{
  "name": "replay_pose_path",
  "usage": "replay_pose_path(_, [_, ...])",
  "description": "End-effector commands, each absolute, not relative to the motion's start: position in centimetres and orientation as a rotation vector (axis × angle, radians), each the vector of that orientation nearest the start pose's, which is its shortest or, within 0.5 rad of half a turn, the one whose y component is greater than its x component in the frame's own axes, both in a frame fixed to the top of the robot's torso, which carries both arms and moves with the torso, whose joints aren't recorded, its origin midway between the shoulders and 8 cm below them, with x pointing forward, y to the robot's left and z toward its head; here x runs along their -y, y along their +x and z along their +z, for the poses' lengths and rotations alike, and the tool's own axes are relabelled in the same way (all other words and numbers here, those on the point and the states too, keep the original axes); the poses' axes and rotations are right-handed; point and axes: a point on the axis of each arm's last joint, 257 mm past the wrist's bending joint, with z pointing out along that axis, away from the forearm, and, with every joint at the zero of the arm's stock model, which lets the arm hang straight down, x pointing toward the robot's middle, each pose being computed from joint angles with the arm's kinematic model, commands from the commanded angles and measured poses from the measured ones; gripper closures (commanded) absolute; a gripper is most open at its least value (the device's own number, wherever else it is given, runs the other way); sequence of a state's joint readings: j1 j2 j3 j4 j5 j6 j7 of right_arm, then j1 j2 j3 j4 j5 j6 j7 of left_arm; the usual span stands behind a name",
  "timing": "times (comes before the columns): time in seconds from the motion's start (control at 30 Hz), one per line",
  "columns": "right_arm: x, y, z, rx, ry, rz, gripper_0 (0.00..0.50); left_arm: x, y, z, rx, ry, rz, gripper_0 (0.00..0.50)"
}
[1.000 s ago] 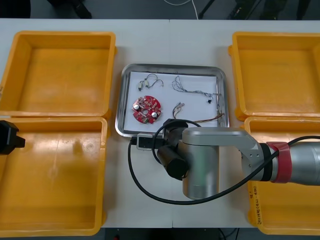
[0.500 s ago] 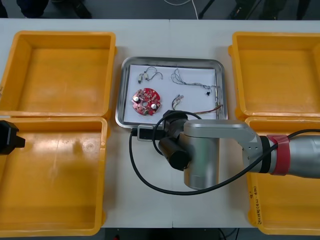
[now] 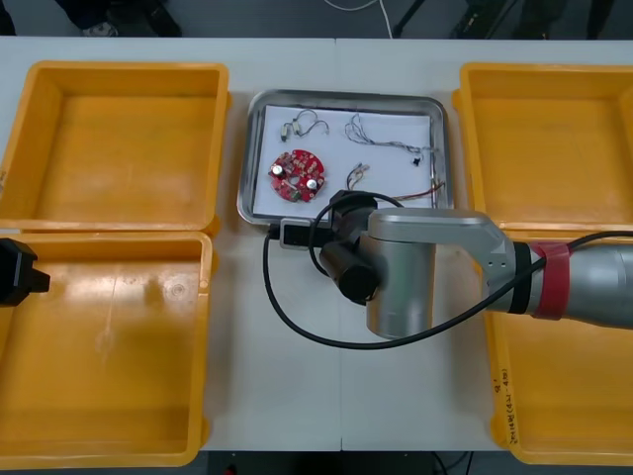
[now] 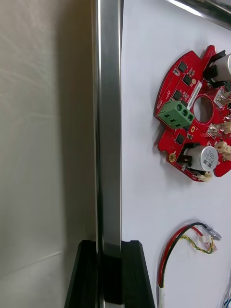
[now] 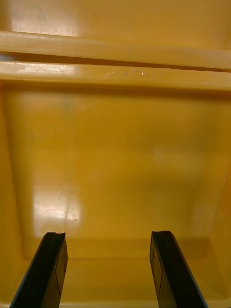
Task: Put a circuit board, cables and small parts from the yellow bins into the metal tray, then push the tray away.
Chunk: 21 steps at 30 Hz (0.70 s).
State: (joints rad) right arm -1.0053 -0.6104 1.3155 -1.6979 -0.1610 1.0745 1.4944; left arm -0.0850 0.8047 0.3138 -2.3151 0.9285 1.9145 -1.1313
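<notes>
From above, the right arm (image 3: 415, 267) covers the tray's (image 3: 346, 97) near rim. The wrist camera shows the right gripper (image 4: 109, 250) clamped on that rim, with the board (image 4: 192, 115) and a red-and-yellow cable (image 4: 175, 240) lying just inside it. Left of the tray, the left gripper (image 5: 107, 235) hangs spread over a bin (image 5: 115, 144).

**Finishes on my screens**

The tray (image 3: 346, 96) rim is bare metal, polished enough to mirror — its floor is white and matt, like paper. The bins (image 3: 119, 139) are smooth yellow plastic, and I get glossy glare patches off their floors. The board (image 3: 298, 176) wears a shiny red lacquer. The right gripper (image 4: 109, 248) fingers (image 4: 86, 274) look like matt black plastic. The right arm (image 3: 406, 287) shell is satin grey metal — the table (image 3: 277, 396) is smooth and faintly sheened.
</notes>
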Motion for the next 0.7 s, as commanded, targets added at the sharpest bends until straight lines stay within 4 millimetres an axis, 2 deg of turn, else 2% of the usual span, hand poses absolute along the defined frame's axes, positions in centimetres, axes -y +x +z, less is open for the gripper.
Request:
replay_pose_path(0.03, [4.1, 56.1, -22.1, -1.611, -1.513, -0.655, 0.500, -36.5, 34.1, -15.6, -2.678, 0.047, 0.052, 0.000])
replay_pose_path(0.37, [3.3, 58.9, -20.6, -1.596, -1.468, -0.563, 0.500, -36.5, 34.1, -15.6, -2.678, 0.047, 0.052, 0.000])
replay_pose_path(0.7, [2.5, 60.1, -19.3, -1.526, -1.453, -0.543, 0.500, -36.5, 34.1, -15.6, -2.678, 0.047, 0.052, 0.000])
